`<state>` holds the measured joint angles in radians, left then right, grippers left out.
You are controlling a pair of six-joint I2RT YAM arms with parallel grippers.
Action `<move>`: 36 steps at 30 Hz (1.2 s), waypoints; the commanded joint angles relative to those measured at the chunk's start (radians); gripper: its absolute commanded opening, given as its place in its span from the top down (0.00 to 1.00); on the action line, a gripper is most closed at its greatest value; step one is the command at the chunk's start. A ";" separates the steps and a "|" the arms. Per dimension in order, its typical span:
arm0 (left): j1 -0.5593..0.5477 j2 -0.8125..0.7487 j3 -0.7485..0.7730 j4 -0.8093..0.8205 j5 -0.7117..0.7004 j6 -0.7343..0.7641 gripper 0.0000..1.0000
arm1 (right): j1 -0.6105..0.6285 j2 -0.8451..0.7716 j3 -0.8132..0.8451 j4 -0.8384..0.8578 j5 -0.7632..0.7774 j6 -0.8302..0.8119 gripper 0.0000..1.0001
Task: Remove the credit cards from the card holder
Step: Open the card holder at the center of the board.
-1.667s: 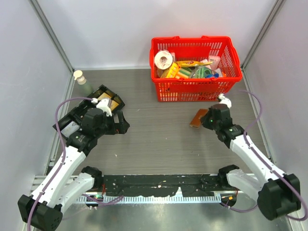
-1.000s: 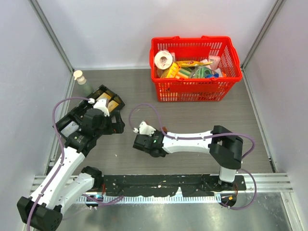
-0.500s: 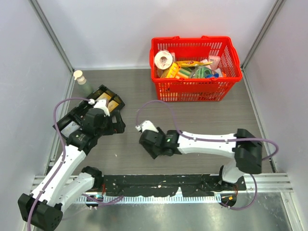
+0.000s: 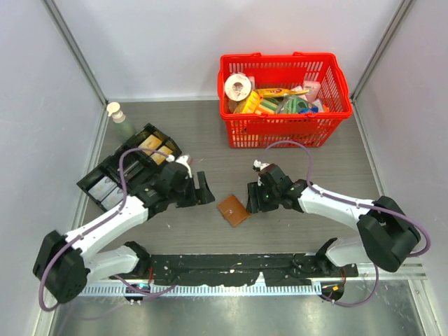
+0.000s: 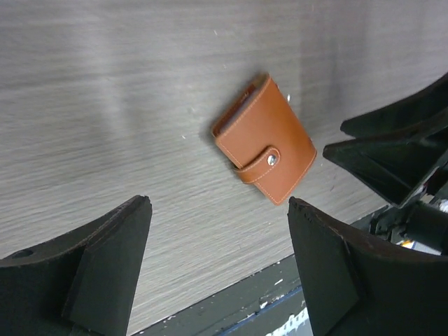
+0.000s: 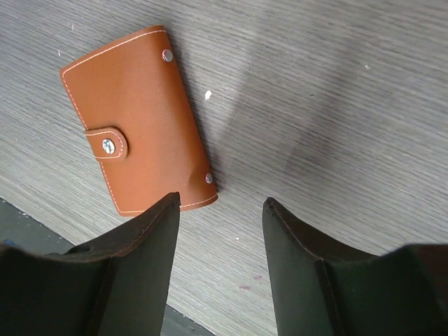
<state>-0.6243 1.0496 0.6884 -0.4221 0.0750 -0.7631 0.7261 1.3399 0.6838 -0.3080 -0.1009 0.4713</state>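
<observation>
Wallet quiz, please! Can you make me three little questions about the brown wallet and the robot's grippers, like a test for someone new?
1. True or false: the wallet lies open with its cards showing.
2. Where is the wallet?
A. in the red basket
B. on the table, between the left gripper and the right gripper
C. in the black tray
3. Fill the gap: both grippers are ____ and hold nothing.

Key
1. False. It is folded shut, and its little tab is snapped down.
2. B. Neither gripper touches it.
3. open
</observation>
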 commanded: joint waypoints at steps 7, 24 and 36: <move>-0.184 0.260 -0.003 0.210 -0.066 -0.173 0.32 | -0.021 0.027 -0.110 0.292 -0.213 0.099 0.55; -0.196 0.442 0.063 0.236 -0.132 -0.136 0.53 | 0.027 -0.094 -0.165 0.314 -0.114 0.240 0.44; -0.236 0.426 0.022 0.266 -0.089 -0.176 0.46 | 0.012 0.028 -0.254 0.517 -0.065 0.446 0.44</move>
<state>-0.8474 1.4624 0.7242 -0.1974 -0.0265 -0.9173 0.7357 1.3304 0.4480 0.1070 -0.2134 0.8276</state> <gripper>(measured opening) 0.553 0.565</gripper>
